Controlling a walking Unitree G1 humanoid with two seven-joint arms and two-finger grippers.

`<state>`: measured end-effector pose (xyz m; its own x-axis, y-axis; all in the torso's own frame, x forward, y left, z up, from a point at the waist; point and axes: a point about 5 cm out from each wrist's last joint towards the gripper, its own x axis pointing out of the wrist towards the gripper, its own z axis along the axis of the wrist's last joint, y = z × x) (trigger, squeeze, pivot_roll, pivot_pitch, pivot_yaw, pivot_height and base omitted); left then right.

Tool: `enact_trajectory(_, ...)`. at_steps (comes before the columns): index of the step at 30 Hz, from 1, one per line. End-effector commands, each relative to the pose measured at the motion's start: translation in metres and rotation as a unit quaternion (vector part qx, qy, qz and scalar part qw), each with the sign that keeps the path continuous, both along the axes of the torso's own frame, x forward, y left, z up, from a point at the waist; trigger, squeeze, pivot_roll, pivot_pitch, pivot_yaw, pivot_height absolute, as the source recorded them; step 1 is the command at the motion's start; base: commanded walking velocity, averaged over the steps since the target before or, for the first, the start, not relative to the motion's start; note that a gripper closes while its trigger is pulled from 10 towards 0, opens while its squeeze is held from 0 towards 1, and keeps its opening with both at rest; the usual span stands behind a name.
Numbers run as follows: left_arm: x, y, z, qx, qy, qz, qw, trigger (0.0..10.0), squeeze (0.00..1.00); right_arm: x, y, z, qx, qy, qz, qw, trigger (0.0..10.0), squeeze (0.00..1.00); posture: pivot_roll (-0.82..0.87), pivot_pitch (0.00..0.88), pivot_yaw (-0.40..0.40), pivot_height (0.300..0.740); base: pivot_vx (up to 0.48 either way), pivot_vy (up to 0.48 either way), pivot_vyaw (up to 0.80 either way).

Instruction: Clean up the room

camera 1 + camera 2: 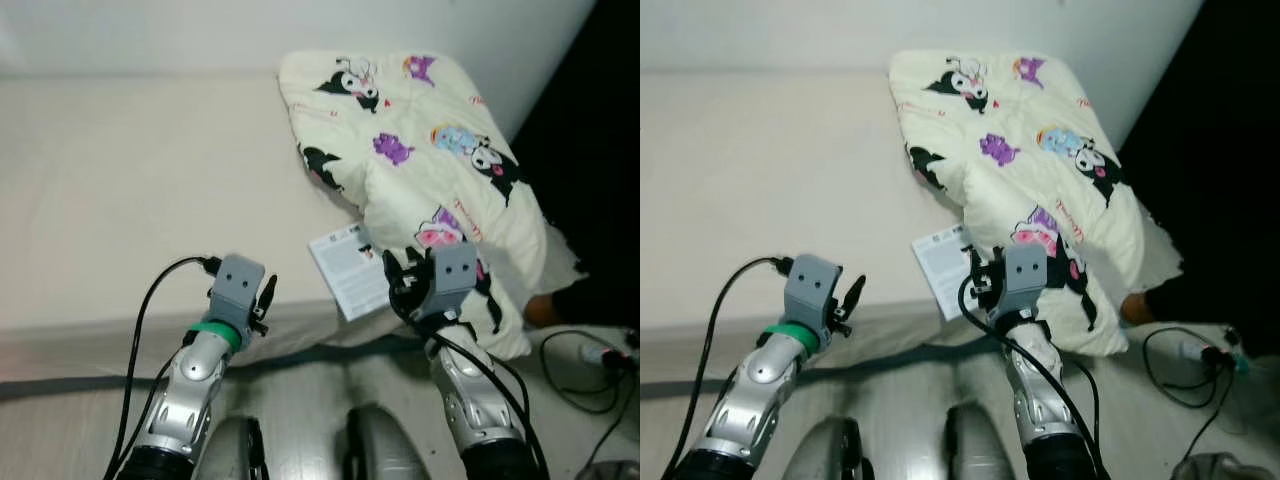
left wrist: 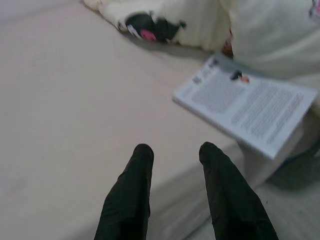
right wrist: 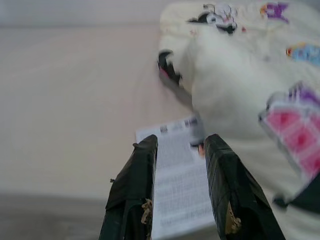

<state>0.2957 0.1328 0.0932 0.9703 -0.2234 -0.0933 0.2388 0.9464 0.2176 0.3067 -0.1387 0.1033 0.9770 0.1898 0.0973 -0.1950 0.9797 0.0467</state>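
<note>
The booklet (image 1: 343, 270), a thin printed paper item, lay flat on the bed (image 1: 120, 200) at its near edge, with one corner overhanging the mattress side. Its far end lay right beside the cartoon-print quilt (image 1: 420, 150), which was bunched on the bed's right side and draped over the edge toward the floor.

The right gripper (image 3: 177, 150) hovered directly over the booklet, its two black fingers parted with a moderate gap and holding nothing. The left gripper (image 2: 172, 155) hung above the bare sheet near the bed edge, well to the left of the booklet, its fingers likewise parted and empty.

Handling assessment: the booklet appeared light, thin and flexible, and would likely sag or bend if lifted by one corner. Lying flush on soft bedding, it offered little purchase from above. The overhanging corner was judged the best grasp site, since a finger could pass beneath it. The quilt appeared soft, bulky and compliant; any pinch of a fold should hold. Cables (image 1: 590, 365) lay on the floor to the right.
</note>
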Motion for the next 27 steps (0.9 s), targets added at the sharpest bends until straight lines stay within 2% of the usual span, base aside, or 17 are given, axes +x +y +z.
enact_trajectory(1, -0.003, 0.000, -0.001, 0.003, 0.005, -0.004, 1.000, 10.0, 0.00, -0.003, -0.002, -0.004, 0.004, 0.009, -0.004, 1.000, 10.0, 0.00, -0.14, 0.085, 0.043, 0.585, 0.000, 0.000, 0.00)
enact_trajectory(9, -0.007, 0.003, 0.005, 0.007, 0.000, -0.004, 1.000, 10.0, 0.00, -0.003, 0.002, -0.008, 0.024, 0.022, 0.002, 0.999, 10.0, 0.00, -0.10, 0.132, 0.046, 0.555, 0.000, 0.000, 0.00)
enact_trajectory(17, -0.011, 0.008, 0.010, 0.011, 0.000, 0.000, 1.000, 10.0, 0.00, 0.008, 0.007, -0.013, 0.070, 0.052, 0.011, 0.996, 10.0, 0.00, -0.08, 0.156, 0.055, 0.515, 0.000, 0.000, 0.00)
enact_trajectory(20, -0.011, 0.008, 0.010, 0.012, 0.000, -0.001, 1.000, 10.0, 0.00, 0.009, 0.007, -0.013, 0.073, 0.053, 0.012, 0.996, 10.0, 0.00, -0.08, 0.156, 0.055, 0.510, 0.000, 0.000, 0.00)
enact_trajectory(21, -0.010, 0.008, 0.011, 0.012, -0.001, -0.001, 1.000, 10.0, 0.00, 0.009, 0.009, -0.015, 0.087, 0.061, 0.018, 0.994, 10.0, 0.00, -0.08, 0.157, 0.055, 0.505, 0.000, 0.000, 0.00)
enact_trajectory(22, -0.010, 0.007, 0.013, 0.011, -0.002, -0.002, 1.000, 10.0, 0.00, 0.009, 0.012, -0.017, 0.125, 0.079, 0.035, 0.988, 10.0, 0.00, -0.08, 0.156, 0.054, 0.500, 0.000, 0.000, 0.00)
enact_trajectory(23, -0.010, 0.007, 0.013, 0.011, -0.002, -0.002, 1.000, 10.0, 0.00, 0.009, 0.012, -0.017, 0.125, 0.079, 0.035, 0.988, 10.0, 0.00, -0.08, 0.156, 0.054, 0.500, 0.000, 0.000, 0.00)
enact_trajectory(25, -0.008, 0.006, 0.015, 0.010, -0.004, -0.003, 1.000, 10.0, 0.00, 0.003, 0.023, -0.024, 0.243, 0.123, 0.070, 0.960, 10.0, 0.00, -0.08, 0.155, 0.046, 0.500, 0.000, 0.000, 0.00)
enact_trajectory(27, -0.008, 0.006, 0.015, 0.010, -0.004, -0.003, 1.000, 10.0, 0.00, 0.003, 0.023, -0.024, 0.243, 0.123, 0.070, 0.960, 10.0, 0.00, -0.08, 0.155, 0.046, 0.500, 0.000, 0.000, 0.00)
